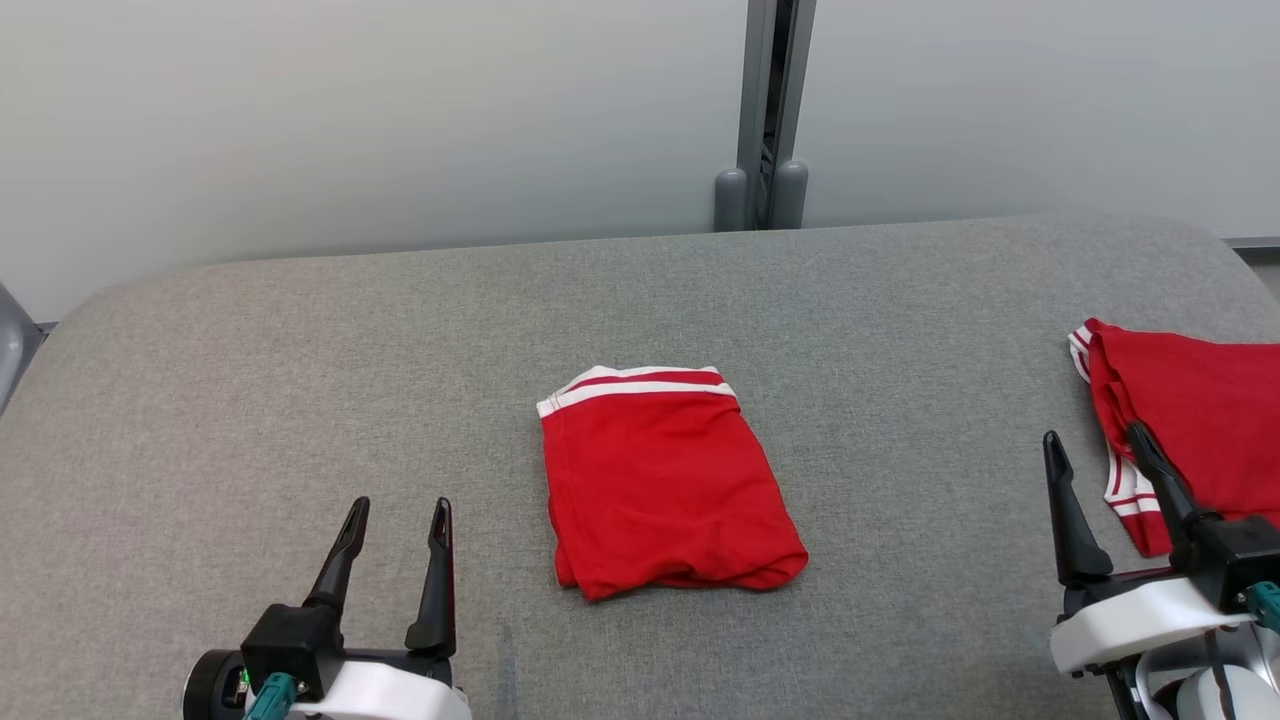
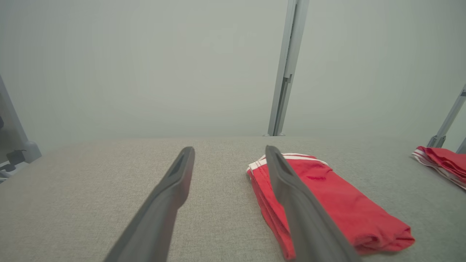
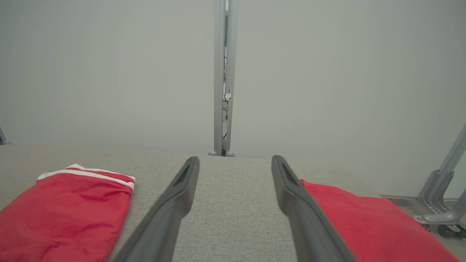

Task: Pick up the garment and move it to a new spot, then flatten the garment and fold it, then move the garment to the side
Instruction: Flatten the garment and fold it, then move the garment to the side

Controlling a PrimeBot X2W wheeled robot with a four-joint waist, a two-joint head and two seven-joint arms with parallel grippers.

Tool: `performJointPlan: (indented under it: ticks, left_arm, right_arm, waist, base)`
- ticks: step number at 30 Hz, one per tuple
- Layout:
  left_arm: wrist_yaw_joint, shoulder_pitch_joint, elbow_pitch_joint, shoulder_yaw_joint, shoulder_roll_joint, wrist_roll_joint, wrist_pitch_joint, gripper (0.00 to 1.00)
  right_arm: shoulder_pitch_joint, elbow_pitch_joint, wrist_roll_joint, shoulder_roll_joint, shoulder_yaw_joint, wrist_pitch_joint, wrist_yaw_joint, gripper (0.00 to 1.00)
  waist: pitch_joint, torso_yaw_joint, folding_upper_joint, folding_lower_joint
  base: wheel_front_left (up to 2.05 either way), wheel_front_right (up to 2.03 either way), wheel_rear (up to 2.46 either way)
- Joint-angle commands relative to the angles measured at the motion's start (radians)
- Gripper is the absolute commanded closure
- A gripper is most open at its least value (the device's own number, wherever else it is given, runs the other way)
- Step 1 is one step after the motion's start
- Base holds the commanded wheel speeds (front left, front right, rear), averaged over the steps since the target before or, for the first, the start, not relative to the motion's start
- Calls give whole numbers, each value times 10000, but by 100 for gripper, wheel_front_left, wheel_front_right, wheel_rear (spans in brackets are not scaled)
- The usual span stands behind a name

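Note:
A red garment (image 1: 665, 480) with white stripes at its top hem lies folded into a compact rectangle in the middle of the grey padded table (image 1: 300, 380). It shows again in the left wrist view (image 2: 338, 203) and the right wrist view (image 3: 65, 218). My left gripper (image 1: 400, 505) stands open at the lower left, apart from the garment and holding nothing; its fingers frame bare table (image 2: 230, 149). At the lower right my right gripper (image 1: 1092, 435) is open and empty (image 3: 235, 158), its right finger just beside a second red garment (image 1: 1190, 410).
The second red garment (image 3: 364, 225), also white-striped, lies at the table's right edge and runs out of the head view. A grey post (image 1: 765, 110) splits the pale wall behind the table. Metal frame legs (image 3: 440, 193) stand off the right side.

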State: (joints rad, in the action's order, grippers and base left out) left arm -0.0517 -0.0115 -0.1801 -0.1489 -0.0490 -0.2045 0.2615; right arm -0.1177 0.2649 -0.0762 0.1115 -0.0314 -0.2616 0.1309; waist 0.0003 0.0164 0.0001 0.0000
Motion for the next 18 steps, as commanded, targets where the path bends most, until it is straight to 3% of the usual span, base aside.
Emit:
performJointPlan:
  ticks: [1, 18]
  left_arm:
    - [-52, -2, 13, -7, -39, -14, 35, 0]
    - [-117, -84, 126, -75, -41, -52, 35, 0]
  right_arm:
    - [45, 16, 53, 8, -37, -53, -5, 0]
    - [26, 90, 49, 80, 148, -53, -5, 0]
  waist:
    - [-1, 8, -1, 0]
    - [-14, 117, -1, 0]
  base:
    - [0, 0, 0]
    - [0, 0, 0]
